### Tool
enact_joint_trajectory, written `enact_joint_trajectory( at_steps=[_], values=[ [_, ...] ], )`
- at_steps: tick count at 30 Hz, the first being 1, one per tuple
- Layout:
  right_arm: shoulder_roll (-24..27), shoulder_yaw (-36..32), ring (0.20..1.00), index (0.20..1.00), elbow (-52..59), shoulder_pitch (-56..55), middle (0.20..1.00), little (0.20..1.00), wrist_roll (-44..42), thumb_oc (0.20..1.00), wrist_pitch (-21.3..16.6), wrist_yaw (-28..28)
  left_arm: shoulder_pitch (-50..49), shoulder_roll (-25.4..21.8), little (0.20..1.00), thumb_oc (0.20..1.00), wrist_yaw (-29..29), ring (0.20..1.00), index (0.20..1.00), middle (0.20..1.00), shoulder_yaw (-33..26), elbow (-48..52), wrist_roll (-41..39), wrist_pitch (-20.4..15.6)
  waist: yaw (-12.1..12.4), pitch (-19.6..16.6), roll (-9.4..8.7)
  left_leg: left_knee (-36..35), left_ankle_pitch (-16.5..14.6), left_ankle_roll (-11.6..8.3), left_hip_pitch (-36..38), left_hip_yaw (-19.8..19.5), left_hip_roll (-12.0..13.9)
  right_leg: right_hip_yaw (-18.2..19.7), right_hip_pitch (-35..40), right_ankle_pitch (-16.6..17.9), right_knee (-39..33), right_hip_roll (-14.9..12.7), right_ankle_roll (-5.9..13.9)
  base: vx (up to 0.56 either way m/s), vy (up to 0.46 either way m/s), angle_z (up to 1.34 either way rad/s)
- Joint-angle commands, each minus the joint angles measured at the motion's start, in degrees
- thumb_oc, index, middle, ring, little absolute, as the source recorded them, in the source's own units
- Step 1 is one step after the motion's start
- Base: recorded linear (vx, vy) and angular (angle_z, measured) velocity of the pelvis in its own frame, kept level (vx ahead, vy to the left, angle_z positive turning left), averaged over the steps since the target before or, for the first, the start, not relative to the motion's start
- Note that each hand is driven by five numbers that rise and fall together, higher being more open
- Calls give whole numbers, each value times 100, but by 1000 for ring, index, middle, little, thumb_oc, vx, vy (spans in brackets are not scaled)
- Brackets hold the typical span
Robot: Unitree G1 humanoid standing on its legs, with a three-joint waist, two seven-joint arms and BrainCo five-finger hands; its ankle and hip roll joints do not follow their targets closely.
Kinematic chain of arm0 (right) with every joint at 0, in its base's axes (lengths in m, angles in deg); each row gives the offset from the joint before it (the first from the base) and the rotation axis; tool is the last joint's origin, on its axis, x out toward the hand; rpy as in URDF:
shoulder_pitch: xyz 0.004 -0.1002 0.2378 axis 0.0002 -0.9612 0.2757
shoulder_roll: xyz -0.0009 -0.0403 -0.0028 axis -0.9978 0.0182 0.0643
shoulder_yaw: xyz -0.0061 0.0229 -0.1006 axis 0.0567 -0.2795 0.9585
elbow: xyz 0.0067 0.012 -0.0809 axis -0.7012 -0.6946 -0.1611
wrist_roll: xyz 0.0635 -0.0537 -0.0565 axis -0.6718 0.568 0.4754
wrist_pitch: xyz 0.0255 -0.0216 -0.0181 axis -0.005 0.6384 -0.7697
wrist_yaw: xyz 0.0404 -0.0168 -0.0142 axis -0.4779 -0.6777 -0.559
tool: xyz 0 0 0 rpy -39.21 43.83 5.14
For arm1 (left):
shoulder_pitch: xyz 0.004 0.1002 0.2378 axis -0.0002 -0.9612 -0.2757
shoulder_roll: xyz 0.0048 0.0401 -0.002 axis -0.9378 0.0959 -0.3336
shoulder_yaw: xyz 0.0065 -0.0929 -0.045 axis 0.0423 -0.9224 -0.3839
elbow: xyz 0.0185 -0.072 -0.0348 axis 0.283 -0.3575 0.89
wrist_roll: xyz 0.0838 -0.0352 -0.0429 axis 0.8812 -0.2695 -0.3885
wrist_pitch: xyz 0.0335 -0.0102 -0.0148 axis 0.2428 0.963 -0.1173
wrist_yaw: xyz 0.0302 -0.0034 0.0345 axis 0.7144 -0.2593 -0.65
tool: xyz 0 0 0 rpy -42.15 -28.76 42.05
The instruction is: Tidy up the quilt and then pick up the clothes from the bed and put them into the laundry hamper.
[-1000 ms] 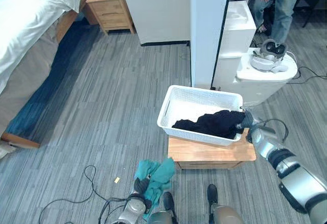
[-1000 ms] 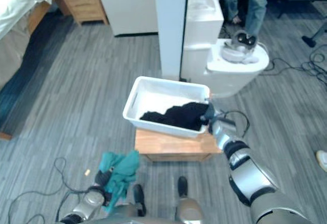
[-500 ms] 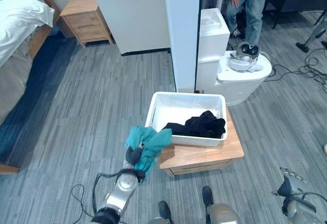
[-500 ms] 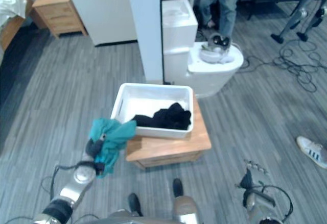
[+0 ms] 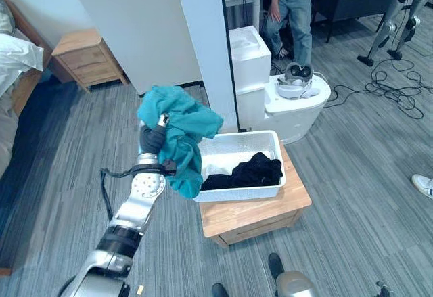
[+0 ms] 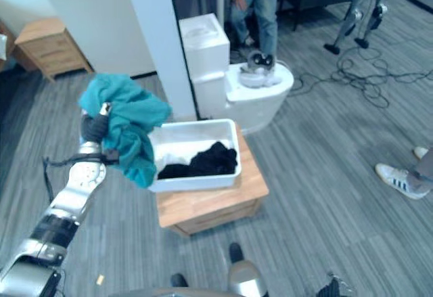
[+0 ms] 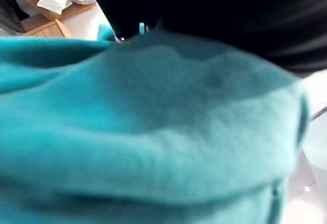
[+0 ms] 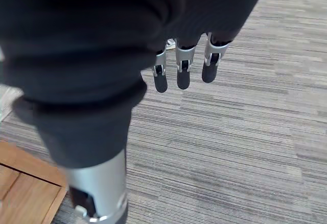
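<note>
The robot's left hand (image 5: 153, 139) holds a bundled teal garment (image 5: 177, 129) aloft, its fingers curled into the cloth, which drapes over and hangs below the hand. From the hand, the white laundry hamper (image 5: 272, 137) lies to the right and lower, sitting on a low wooden stand (image 5: 254, 214); the hanging tail of the teal cloth already overlaps the hamper's near left corner, while most of the bundle is outside the rim, above the floor. The hamper's long axis runs away to the hand's right, so the coming move looks like a short carry rightward over the rim, then a release. A black garment (image 5: 246, 172) lies inside the hamper on its front and right side, leaving the white bottom bare nearest the hand.

In the left wrist view the teal garment presses close against the camera. The left arm is plainly the nearer one to the hamper and already has the load. The right hand (image 8: 182, 72) hangs low over the grey striped floor, fingers straight and relaxed and holding nothing, a corner of the wooden stand just beside it.

Beyond the hamper stand a white column, white boxes and a round white unit with a headset on top, where a person in jeans sits. A wooden nightstand (image 5: 86, 57) is well off to the left.
</note>
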Motion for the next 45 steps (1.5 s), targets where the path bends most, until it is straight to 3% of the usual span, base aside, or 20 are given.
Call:
enact_joint_trajectory(
  at_steps=[1, 4, 7, 8, 9, 11, 18, 22, 25, 28, 31, 37, 39, 42, 45],
  values=[
    [181, 40, 1000, 1000, 144, 279, 1000, 1000, -355, 1000, -110, 109, 920, -190, 200, 200, -266, 200, 200, 200, 234, -721, 675, 106, -220, 123, -265, 17, -381, -358, 3, 98, 188, 489, -230, -773, 185, -302, 617, -197, 8, -18],
    [355, 40, 1000, 1000, 516, 417, 1000, 1000, -541, 1000, -203, 284, 1460, -214, 200, 200, -377, 200, 200, 200, 697, -2146, 1050, 349, -489, 454, -102, 17, -272, -336, -398, 271, 106, 671, -830, -717, 425, -253, 668, -144, 34, -22],
    [372, 95, 1000, 1000, 526, 478, 1000, 1000, -608, 1000, -254, 338, 1663, -183, 200, 200, -370, 200, 200, 200, 900, -2884, 1209, 470, -594, 551, 10, 17, -264, -340, -567, 390, 74, 738, -1008, -625, 374, -268, 720, -31, 18, -27],
    [352, 157, 1000, 1000, 445, 557, 1000, 1000, -669, 1000, -263, 401, 1794, -144, 555, 555, -343, 555, 555, 555, 1066, -3263, 1374, 586, -662, 630, 117, 17, -232, -343, -712, 453, 54, 752, -1126, -564, 327, -275, 742, -22, 13, -29],
    [351, 156, 1000, 1000, 444, 559, 1000, 1000, -669, 1000, -264, 402, 1798, -143, 1000, 1000, -343, 1000, 1000, 1000, 1067, -3267, 1374, 584, -661, 627, 119, 17, -232, -343, -716, 453, 54, 752, -1130, -564, 328, -275, 742, -34, 2, -30],
    [319, 169, 1000, 1000, 224, 609, 1000, 1000, -810, 1000, -273, 437, 1838, -110, 1000, 1000, -272, 1000, 1000, 1000, 1089, -3588, 1387, 635, -739, 718, 235, 17, -195, -349, -808, 527, 48, 797, -1239, -535, 284, -261, 745, -10, 8, -15],
    [165, 114, 1000, 1000, -284, 427, 1000, 1000, -875, 1000, -173, 375, 1215, 151, 1000, 1000, -201, 1000, 1000, 1000, 569, -3346, 605, 430, -701, 607, 292, 17, -246, -383, -536, 550, 130, 673, -966, -634, 204, -274, 669, 47, -37, -8],
    [-13, -63, 1000, 1000, -177, 335, 1000, 1000, -1033, 1000, -172, 332, 313, 273, 1000, 1000, -400, 1000, 1000, 1000, -345, -2433, -469, 85, -450, 432, 247, 17, -309, -402, -258, 474, 179, 530, -629, -717, 148, -274, 600, 64, -67, 6],
    [-45, -95, 1000, 1000, -106, 321, 1000, 1000, -1063, 1000, -191, 316, 127, 255, 1000, 1000, -408, 1000, 1000, 1000, -492, -2305, -556, 30, -401, 413, 229, 17, -316, -406, -216, 463, 191, 500, -567, -733, 144, -275, 587, 29, -44, 14],
    [-227, -150, 1000, 1000, 451, 293, 1000, 1000, -1116, 1000, -285, 343, -735, 351, 1000, 1000, -672, 1000, 1000, 1000, -1307, -1864, -1032, -235, -169, 361, 125, 17, -358, -409, -83, 359, 210, 409, -350, -782, 106, -259, 549, 33, -41, 7],
    [-268, -97, 1000, 1000, 497, 279, 1000, 1000, -1029, 1000, -283, 309, -996, 388, 1000, 1000, -724, 1000, 1000, 1000, -1523, -1858, -1079, -272, -70, 344, 73, 17, -377, -410, -31, 339, 214, 374, -271, -797, 83, -252, 541, 28, -9, 20],
    [-385, -116, 1000, 1000, 302, 279, 1000, 1000, -1122, 1000, -253, 208, -1450, 590, 1000, 1000, -662, 1000, 1000, 1000, -1840, -2908, -1317, -32, 134, 291, -55, 17, -388, -400, 18, 315, 245, 334, -164, -804, 62, -251, 520, 12, 10, 5],
    [-426, -132, 1000, 1000, 125, 319, 1000, 1000, -1209, 1000, -236, 166, -1621, 730, 1000, 1000, -444, 1000, 1000, 1000, -1785, -3354, -1294, 128, 179, 272, -84, 17, -399, -390, 34, 308, 247, 319, -142, -815, 66, -254, 515, -2, 17, -1],
    [-375, -119, 1000, 1000, -107, 509, 1000, 1000, -1201, 1000, -147, 22, -1987, 1037, 1000, 1000, 358, 1000, 1000, 1000, -1510, -4708, -858, 764, 205, 217, -122, 17, -444, -365, 118, 330, 252, 352, -82, -834, 79, -253, 504, 16, 69, -6],
    [-342, 68, 1000, 1000, -293, 722, 1000, 1000, -1043, 1000, -73, -106, -2126, 1280, 1000, 1000, 638, 1000, 1000, 1000, -1295, -5171, -444, 942, 233, 125, -158, 17, -462, -354, 142, 359, 266, 382, -72, -815, 72, -242, 487, 16, 54, -5]
  ],
)
